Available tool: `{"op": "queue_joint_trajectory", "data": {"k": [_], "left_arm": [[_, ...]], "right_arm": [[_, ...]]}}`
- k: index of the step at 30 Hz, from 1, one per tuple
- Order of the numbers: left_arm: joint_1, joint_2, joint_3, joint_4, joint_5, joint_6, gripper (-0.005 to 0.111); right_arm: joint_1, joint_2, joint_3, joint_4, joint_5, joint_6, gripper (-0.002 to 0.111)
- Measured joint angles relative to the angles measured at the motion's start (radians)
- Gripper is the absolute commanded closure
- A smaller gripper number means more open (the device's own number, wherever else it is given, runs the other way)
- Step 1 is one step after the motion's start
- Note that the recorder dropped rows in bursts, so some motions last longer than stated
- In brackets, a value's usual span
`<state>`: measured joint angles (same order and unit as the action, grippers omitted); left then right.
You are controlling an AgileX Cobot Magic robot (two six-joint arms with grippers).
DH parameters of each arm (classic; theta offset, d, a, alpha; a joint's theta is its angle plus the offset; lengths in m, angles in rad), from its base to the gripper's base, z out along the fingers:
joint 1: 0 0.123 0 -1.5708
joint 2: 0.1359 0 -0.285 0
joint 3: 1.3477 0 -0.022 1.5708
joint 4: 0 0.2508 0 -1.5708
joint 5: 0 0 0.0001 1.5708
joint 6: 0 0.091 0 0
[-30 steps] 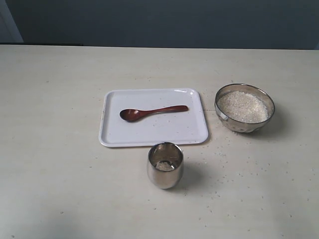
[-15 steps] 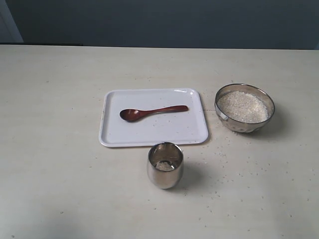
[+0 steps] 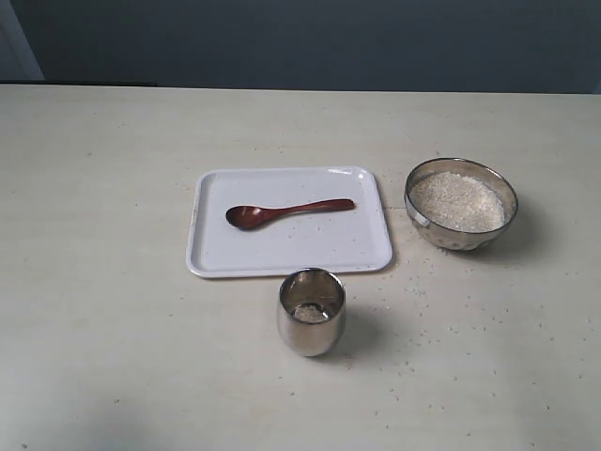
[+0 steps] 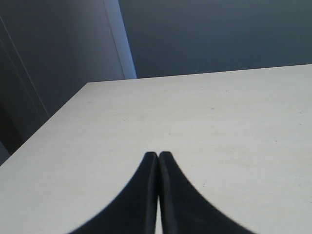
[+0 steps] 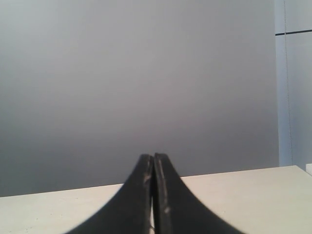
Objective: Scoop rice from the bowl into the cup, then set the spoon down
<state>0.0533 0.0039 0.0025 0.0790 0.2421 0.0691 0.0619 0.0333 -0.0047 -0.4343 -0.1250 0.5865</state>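
Note:
In the exterior view the dark reddish-brown wooden spoon lies flat on a white tray, its oval bowl to the left. The shiny metal bowl stands right of the tray, holding a pale heap of rice. In front of the tray stands the steel cup with a little rice at its bottom. Neither arm shows in the exterior view. My left gripper is shut with nothing in it, over bare tabletop. My right gripper is shut too, empty, facing a grey wall.
Loose rice grains lie scattered on the table between cup and bowl and in front of them. The beige table stretches wide on the left. A dark wall runs behind the table's far edge.

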Motion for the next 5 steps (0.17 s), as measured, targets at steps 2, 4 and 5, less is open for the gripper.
{"op": "queue_joint_trajectory", "data": {"k": [2, 4, 5], "left_arm": [[0.000, 0.000, 0.000, 0.000, 0.000, 0.000, 0.106], [0.000, 0.000, 0.000, 0.000, 0.000, 0.000, 0.106], [0.000, 0.000, 0.000, 0.000, 0.000, 0.000, 0.106]], "right_arm": [[0.000, 0.000, 0.000, 0.000, 0.000, 0.000, 0.109], [0.000, 0.000, 0.000, 0.000, 0.000, 0.000, 0.109], [0.000, 0.000, 0.000, 0.000, 0.000, 0.000, 0.109]]}}
